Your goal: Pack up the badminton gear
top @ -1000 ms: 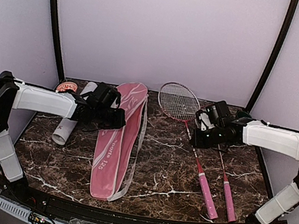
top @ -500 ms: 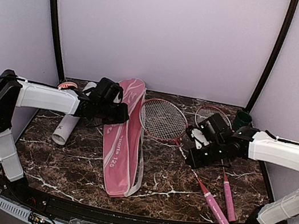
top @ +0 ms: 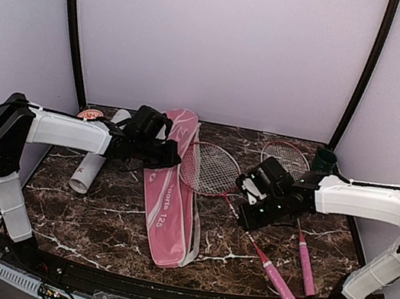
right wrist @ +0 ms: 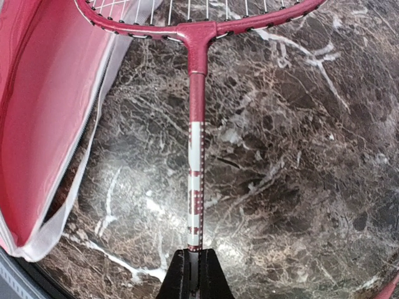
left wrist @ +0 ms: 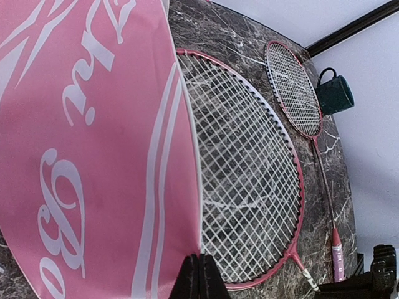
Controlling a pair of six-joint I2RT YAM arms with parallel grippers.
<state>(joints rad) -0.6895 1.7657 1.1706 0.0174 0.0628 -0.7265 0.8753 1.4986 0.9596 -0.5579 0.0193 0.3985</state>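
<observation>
Left gripper [left wrist: 199, 277]: pressed together on the edge of the long pink racket-shaped fabric bag [top: 172, 191], left of the table's centre. Right gripper [right wrist: 195, 271]: pinching the shaft of a red-framed, pink-handled racket [top: 210, 168], its head just beside the bag. Second matching racket [top: 285, 157]: near right edge. White cardboard tube [top: 90, 167]: near left edge.

- L arm [top: 64, 131]: white shells, black joints, blk cable looped at shoulder, 9 o'clock.
- R arm [top: 361, 200]: same white/blk build, thin cable along top, 3 o'clock.
- L gripper [left wrist: 198, 258], R gripper [right wrist: 194, 254]: matte blk fingers.
</observation>
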